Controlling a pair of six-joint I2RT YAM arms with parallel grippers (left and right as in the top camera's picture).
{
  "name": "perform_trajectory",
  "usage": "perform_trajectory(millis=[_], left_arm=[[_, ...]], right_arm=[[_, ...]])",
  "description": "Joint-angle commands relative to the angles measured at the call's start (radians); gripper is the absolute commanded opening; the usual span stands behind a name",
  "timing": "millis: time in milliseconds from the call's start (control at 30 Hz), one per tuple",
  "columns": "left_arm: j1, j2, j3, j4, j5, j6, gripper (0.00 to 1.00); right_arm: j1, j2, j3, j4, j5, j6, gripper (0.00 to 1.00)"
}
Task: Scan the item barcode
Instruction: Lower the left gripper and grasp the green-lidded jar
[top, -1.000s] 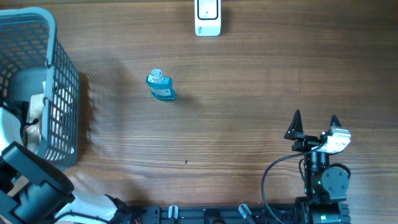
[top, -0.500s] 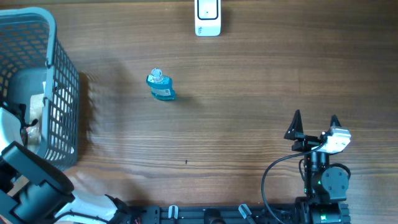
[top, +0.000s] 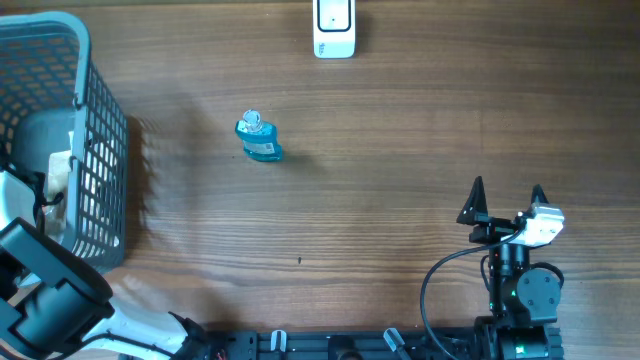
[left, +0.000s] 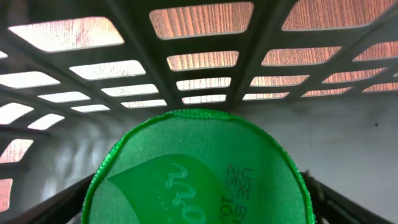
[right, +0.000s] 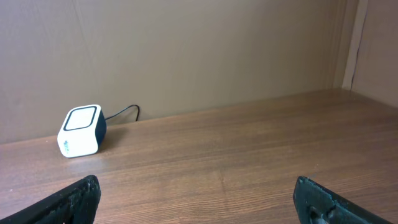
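Observation:
A round green item (left: 199, 168) with dark printed text fills the lower half of the left wrist view, inside the grey mesh basket (top: 100, 150). My left gripper (left: 199, 202) straddles it, one dark finger (left: 74, 199) at each side of its rim; whether they press on it I cannot tell. From overhead the basket and arm hide that gripper. No barcode shows. The white scanner (top: 334, 28) stands at the table's far edge and appears as a small box (right: 81, 130) in the right wrist view. My right gripper (top: 506, 200) rests open and empty (right: 196, 186) near the front right.
A small blue bottle (top: 260, 140) lies on the wood left of centre, apart from both arms. The basket's tall mesh walls (left: 205, 74) close in around the left gripper. More pale items (top: 55, 175) lie in the basket. The scanner's cable trails behind it.
The left arm has shifted slightly at the basket's near side. The right arm, the blue bottle and the scanner have not moved.

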Motion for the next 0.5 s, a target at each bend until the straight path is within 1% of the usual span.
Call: perform_trajectory(millis=[0, 167, 267, 333, 400, 433, 467], left_arm=[[-0.003, 0.006, -0.008, -0.006, -0.023, -0.007, 0.78], [-0.002, 0.006, -0.008, -0.021, -0.023, -0.007, 0.69], [-0.003, 0.005, -0.008, -0.027, -0.023, -0.007, 0.69], [-0.003, 0.002, -0.008, -0.033, -0.023, -0.007, 0.65], [-0.003, -0.003, -0.008, -0.038, -0.023, -0.007, 0.65], [-0.002, -0.005, -0.008, -0.038, -0.023, -0.007, 0.68], [-0.002, -0.007, -0.008, -0.038, -0.030, -0.007, 0.74]], right_arm=[[-0.003, -0.004, -0.001, 0.005, -0.016, -0.018, 1.00], [-0.003, -0.004, -0.001, 0.005, -0.016, -0.017, 1.00], [-0.003, -0.004, -0.001, 0.005, -0.016, -0.018, 1.00], [-0.003, -0.004, -0.001, 0.005, -0.016, -0.018, 1.00], [-0.003, -0.004, -0.001, 0.005, -0.016, -0.017, 1.00], [-0.003, -0.004, -0.001, 0.005, -0.016, -0.018, 1.00], [-0.003, -0.004, -0.001, 0.005, -0.016, -0.018, 1.00]])
